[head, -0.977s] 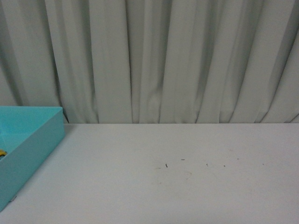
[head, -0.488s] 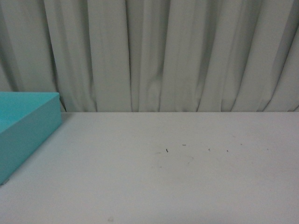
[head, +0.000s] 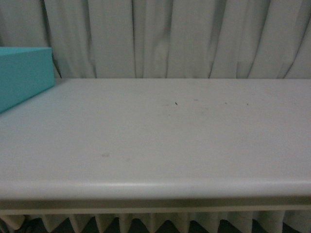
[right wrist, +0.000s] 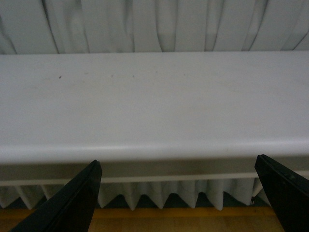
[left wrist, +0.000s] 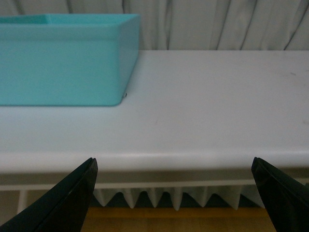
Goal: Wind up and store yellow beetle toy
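Note:
The yellow beetle toy is out of view in every frame. A turquoise box (head: 24,73) stands at the far left of the white table (head: 155,145); only its outer walls show, its inside is hidden. The same turquoise box (left wrist: 63,63) fills the upper left part of the left wrist view. My left gripper (left wrist: 174,193) is open and empty, held off the table's front edge and below its top. My right gripper (right wrist: 178,195) is likewise open and empty in front of the table's front edge. Neither arm appears in the front view.
The table's rounded front edge (head: 155,187) crosses the front view, with a scalloped white skirt (head: 146,223) hanging below it. A pleated grey curtain (head: 170,39) closes off the back. A few small dark specks (head: 176,103) lie on the tabletop.
The front view has dropped lower and back: the table's front edge and skirt now show, the box's inside with a bit of yellow in it has gone from sight.

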